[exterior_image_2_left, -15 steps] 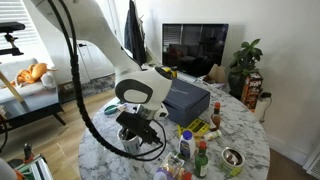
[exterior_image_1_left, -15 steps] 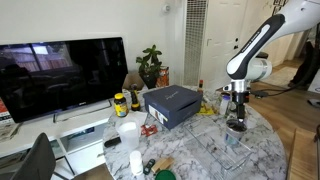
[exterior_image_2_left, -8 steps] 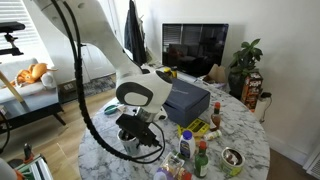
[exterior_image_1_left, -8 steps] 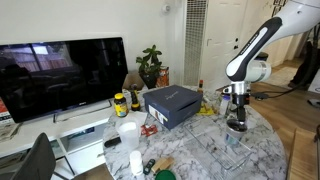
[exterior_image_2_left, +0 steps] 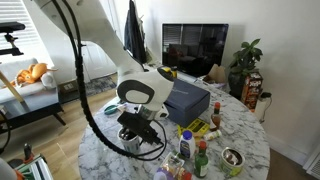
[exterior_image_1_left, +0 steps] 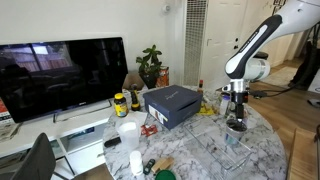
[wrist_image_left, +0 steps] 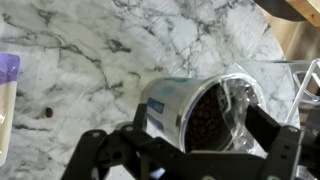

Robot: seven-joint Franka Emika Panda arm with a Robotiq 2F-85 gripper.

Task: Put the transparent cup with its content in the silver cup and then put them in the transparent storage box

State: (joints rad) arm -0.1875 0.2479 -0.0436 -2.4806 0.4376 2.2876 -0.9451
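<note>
In the wrist view the silver cup (wrist_image_left: 168, 103) stands upright between my fingers over the marble table. The transparent cup (wrist_image_left: 238, 98) sits in its mouth with its clear rim sticking out, and its dark contents fill the opening. My gripper (wrist_image_left: 200, 120) is open across the pair, one finger on each side. A clear edge of the transparent storage box (wrist_image_left: 305, 78) shows at the right. In both exterior views the gripper (exterior_image_1_left: 237, 118) (exterior_image_2_left: 136, 135) hangs low over the table with the cups (exterior_image_1_left: 237, 125) under it. The box is faint there.
A big blue-grey box (exterior_image_1_left: 172, 104) (exterior_image_2_left: 188, 100) stands mid-table. An opaque white cup (exterior_image_1_left: 128, 134) and a yellow jar (exterior_image_1_left: 120, 104) stand near the television side. Bottles (exterior_image_2_left: 200, 160) and a small bowl (exterior_image_2_left: 232, 158) crowd one table edge. The table edge (wrist_image_left: 275, 40) is close.
</note>
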